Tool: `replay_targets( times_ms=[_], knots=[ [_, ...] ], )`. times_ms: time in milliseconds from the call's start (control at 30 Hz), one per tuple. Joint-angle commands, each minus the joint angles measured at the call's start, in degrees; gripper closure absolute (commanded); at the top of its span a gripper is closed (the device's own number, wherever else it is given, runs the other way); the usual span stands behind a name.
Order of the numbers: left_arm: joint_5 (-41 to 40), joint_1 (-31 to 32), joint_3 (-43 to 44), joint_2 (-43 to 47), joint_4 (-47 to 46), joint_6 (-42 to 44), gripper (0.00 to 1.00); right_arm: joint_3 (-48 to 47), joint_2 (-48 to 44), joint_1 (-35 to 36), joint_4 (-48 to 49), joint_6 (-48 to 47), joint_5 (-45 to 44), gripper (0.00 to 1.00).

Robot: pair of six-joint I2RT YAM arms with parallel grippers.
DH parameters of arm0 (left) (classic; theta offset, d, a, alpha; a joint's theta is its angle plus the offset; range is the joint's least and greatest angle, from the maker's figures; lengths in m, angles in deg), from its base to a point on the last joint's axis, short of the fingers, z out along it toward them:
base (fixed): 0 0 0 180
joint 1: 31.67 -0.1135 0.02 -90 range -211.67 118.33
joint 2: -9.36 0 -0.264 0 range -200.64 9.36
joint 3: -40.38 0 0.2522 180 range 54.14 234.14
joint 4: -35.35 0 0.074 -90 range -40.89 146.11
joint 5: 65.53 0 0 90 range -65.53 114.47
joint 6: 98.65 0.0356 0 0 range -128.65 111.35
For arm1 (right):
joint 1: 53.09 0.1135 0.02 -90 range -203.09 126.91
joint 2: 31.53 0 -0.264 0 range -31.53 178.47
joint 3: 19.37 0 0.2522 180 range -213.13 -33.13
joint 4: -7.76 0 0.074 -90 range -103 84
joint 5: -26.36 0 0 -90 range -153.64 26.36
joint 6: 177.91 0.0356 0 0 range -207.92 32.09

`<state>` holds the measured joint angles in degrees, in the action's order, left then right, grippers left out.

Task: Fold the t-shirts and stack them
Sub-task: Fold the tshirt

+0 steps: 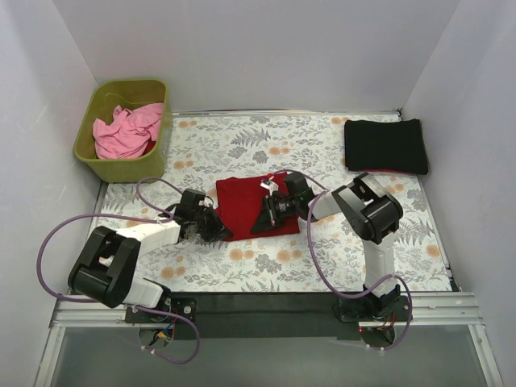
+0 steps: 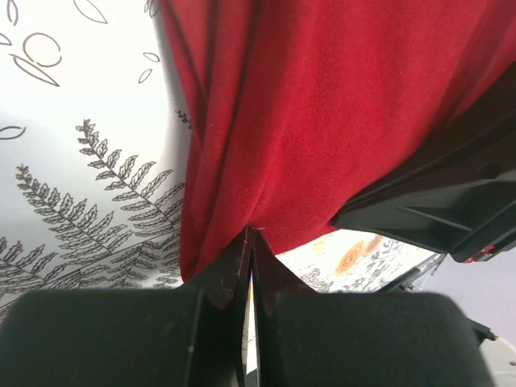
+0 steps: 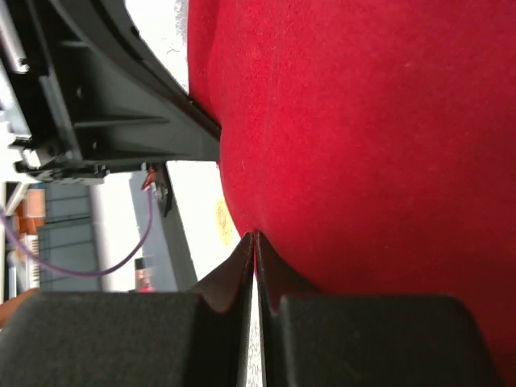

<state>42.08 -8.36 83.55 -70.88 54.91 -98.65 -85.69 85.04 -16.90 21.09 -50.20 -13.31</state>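
Folding step on the dark red t-shirt (image 1: 242,205), lying partly folded at the middle of the bench (image 1: 242,270).
Pinched at its near edge by the left tool (image 2: 251,234) while the right tool (image 3: 254,236), closed, slides over the cloth. Next, probably: slide the right tool on along the near edge.

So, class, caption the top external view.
Left gripper pinches the dark red t-shirt, right gripper smooths it; black t-shirt folded, pink t-shirt in olive-green bin.
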Motion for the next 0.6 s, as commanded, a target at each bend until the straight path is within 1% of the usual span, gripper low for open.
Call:
replay_targets(
  times_ms=[0, 67, 100, 200, 267, 367, 400, 500, 567],
  knots=[
    [-2.6, -1.1, -0.2, -2.0, 2.6, -0.8, 0.99, 2.5, 0.6, -2.5, 1.4, -1.9, 0.4, 0.91],
    [-2.5, -1.5, -0.1, -2.4, 3.0, -0.8, 1.0, 3.4, -1.5, -4.0, 1.6, -2.0, 1.6, 0.91],
    [-2.6, -1.5, 0.3, -2.3, 3.1, -0.8, 1.0, 4.6, -4.8, -4.5, 1.4, -2.7, 1.8, 0.91],
    [-3.3, -1.5, 0.9, -1.9, 4.0, -0.3, 1.0, 5.7, -10.2, -8.6, 1.3, -3.3, 3.0, 0.91],
    [-3.9, -1.6, 1.0, -1.4, 4.6, -0.2, 1.0, 6.8, -11.5, -10.6, 1.2, -4.2, 3.4, 0.91],
    [-4.8, -1.8, 1.3, -0.8, 5.4, 0.0, 1.0, 8.6, -9.9, -13.9, 1.2, -5.0, 4.7, 0.91],
    [-5.0, -2.0, 1.3, -0.7, 5.5, 0.0, 1.0, 9.1, -7.9, -14.8, 1.1, -5.3, 5.2, 0.91],
    [-5.7, -2.6, 1.2, -0.2, 6.4, 0.3, 1.0, 11.7, -4.4, -16.1, 1.4, -6.3, 4.8, 0.91],
    [-5.8, -3.0, 1.2, 0.2, 6.7, 0.6, 1.0, 13.1, -3.7, -16.5, 1.5, -7.1, 4.4, 0.91]
  ],
)
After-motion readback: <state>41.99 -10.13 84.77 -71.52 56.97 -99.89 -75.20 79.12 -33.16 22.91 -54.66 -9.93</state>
